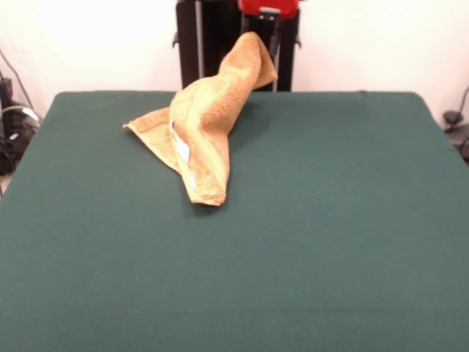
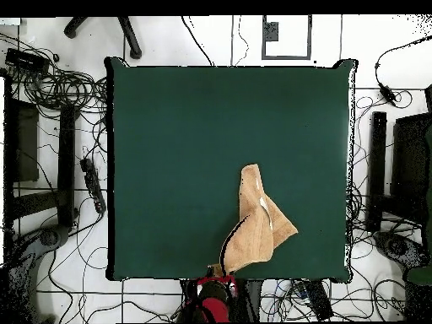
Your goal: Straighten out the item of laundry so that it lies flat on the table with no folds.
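While my hand point(image 1: 253, 37) pinches one raised corner of the soft, limp towel point(image 1: 198, 128) at upper centre, its crumpled rest drapes onto the worktop point(image 1: 330, 220), so I'd grip corners.

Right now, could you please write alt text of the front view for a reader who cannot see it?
A golden-orange terry towel is lifted by one end above a table covered in dark green cloth, twisted and folded, with its lower part resting on the table. A small white label shows on the towel. The red and black arm shows at the top edge; its gripper's fingertips are partly hidden behind the towel.
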You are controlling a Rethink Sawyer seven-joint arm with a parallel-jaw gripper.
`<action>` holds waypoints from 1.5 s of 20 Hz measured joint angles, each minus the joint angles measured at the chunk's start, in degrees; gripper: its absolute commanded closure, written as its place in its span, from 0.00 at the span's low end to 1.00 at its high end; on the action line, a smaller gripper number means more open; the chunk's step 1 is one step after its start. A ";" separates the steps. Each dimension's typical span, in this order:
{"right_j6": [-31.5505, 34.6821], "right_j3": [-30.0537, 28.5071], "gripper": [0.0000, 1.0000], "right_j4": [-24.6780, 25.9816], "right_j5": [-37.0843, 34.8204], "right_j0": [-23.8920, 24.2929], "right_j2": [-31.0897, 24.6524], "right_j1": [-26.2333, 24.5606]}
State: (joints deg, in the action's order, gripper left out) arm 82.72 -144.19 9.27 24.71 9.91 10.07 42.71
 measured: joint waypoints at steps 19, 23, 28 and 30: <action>0.00 -0.16 0.00 -1.13 -42.46 2.45 0.64 21.49; 0.00 0.91 0.00 -2.20 -53.87 -2.13 2.24 26.27; 0.00 2.70 0.00 -3.78 -61.45 -2.91 2.11 27.76; 0.00 2.64 0.00 -4.06 -59.58 0.85 0.72 26.44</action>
State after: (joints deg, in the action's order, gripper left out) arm 82.72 -141.55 5.21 -34.86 10.77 10.79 69.15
